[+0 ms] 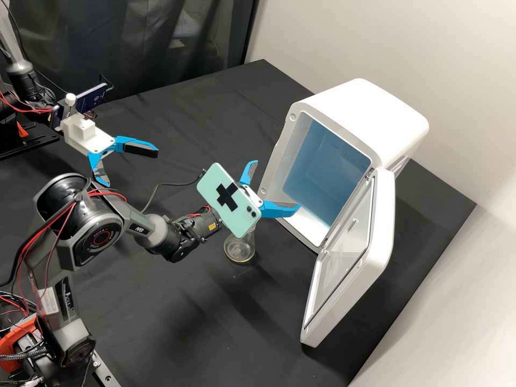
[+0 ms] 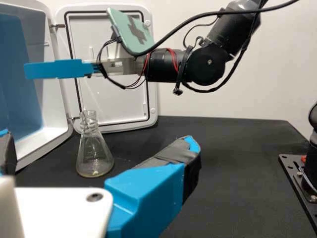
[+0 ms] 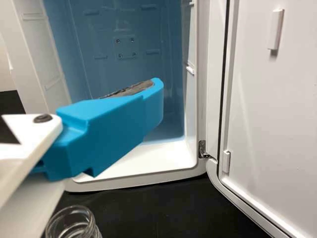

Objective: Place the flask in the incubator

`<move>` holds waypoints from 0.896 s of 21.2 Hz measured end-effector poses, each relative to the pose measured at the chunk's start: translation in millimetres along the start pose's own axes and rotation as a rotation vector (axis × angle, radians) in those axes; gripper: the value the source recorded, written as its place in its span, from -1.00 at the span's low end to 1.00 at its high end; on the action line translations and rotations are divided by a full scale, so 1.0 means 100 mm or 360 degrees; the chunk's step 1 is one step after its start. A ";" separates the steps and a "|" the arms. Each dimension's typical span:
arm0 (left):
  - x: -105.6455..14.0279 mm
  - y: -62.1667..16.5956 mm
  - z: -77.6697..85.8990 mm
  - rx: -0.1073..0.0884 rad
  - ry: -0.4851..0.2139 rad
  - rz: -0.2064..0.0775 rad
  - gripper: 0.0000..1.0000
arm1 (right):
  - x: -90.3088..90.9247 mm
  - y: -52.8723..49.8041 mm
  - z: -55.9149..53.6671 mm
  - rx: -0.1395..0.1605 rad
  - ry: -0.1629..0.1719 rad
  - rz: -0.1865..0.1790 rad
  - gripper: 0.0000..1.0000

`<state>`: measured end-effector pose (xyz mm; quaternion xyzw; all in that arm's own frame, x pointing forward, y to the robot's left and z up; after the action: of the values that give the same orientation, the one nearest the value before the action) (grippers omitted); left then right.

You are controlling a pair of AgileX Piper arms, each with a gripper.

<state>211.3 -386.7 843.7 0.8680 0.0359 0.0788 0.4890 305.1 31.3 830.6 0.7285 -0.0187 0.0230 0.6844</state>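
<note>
The white box-shaped incubator (image 1: 371,110), blue inside, is stood on the black bench (image 1: 215,322) with its door (image 1: 349,258) swung wide. The right gripper (image 1: 266,188) is held spread above the clear glass conical flask (image 1: 239,248), which is set upright on the bench before the opening. The left gripper (image 1: 129,165), likewise spread, is kept well apart.

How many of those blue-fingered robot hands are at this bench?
2. The white-and-blue right hand hangs open over the clear glass conical flask before the open white incubator; the left hand, also open, is held above the black bench farther from the incubator.

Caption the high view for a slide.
Right hand, open, above the flask before the incubator with its door swung open.
</note>
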 end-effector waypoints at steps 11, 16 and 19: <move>-0.10 -0.012 -0.21 -0.0028 0.0160 -0.0008 1.00 | -0.55 -0.09 0.27 -0.0068 0.0040 -0.0070 1.00; -0.12 -0.011 -0.25 -0.0027 0.0188 -0.0008 1.00 | -0.69 -0.12 0.36 -0.0058 -0.0020 -0.0112 1.00; -0.13 -0.005 -0.27 -0.0027 0.0201 -0.0004 1.00 | -0.68 -0.22 0.38 -0.0063 -0.0038 -0.0168 1.00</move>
<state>194.3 -365.4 855.7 0.8571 0.0671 0.1329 0.4931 238.8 -6.0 802.4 0.7151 0.0112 -0.0224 0.6986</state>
